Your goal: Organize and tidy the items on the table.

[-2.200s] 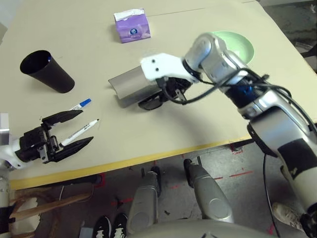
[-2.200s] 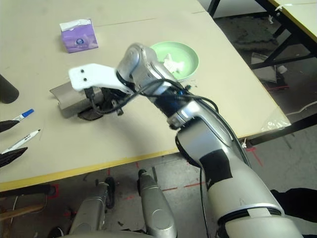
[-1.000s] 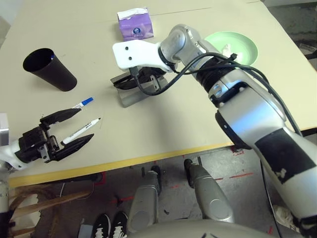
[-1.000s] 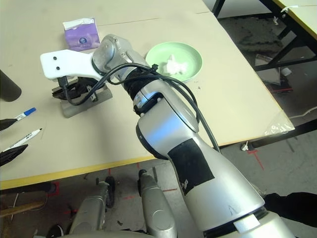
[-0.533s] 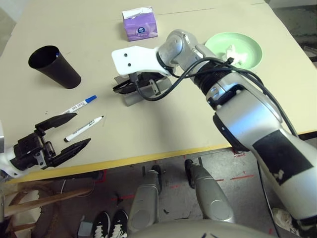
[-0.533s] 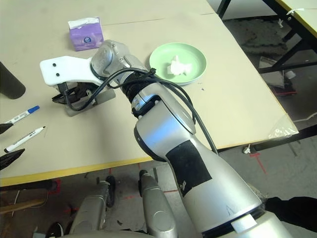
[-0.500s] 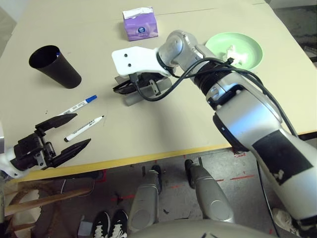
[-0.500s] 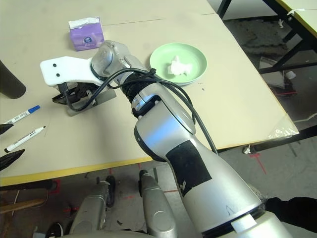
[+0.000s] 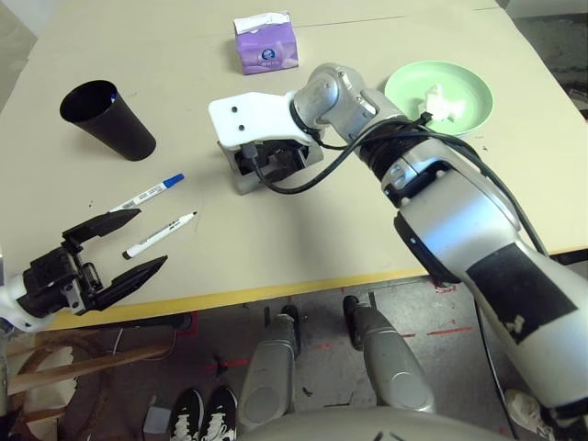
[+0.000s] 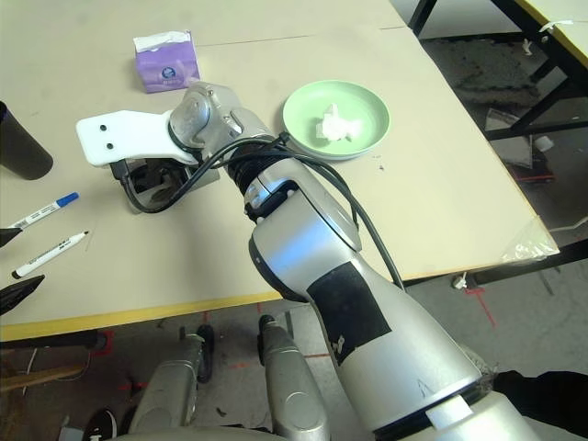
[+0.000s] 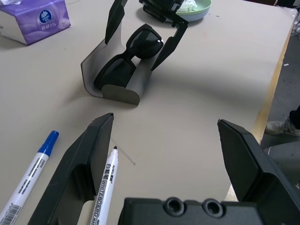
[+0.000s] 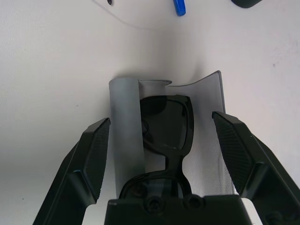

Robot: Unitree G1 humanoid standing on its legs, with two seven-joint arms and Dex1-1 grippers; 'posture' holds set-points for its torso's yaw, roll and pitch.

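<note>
Sunglasses [image 12: 165,136] in case [image 12: 126,136], near lens cut off

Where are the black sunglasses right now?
The black sunglasses lie inside the open grey glasses case mid-table, between the right gripper's spread fingers, near the purple tissue pack.

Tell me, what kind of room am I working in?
Probably a lab or workshop: a plain beige table with a yellow edge, red tape marks on bare concrete floor, and black-framed tables nearby.
</note>
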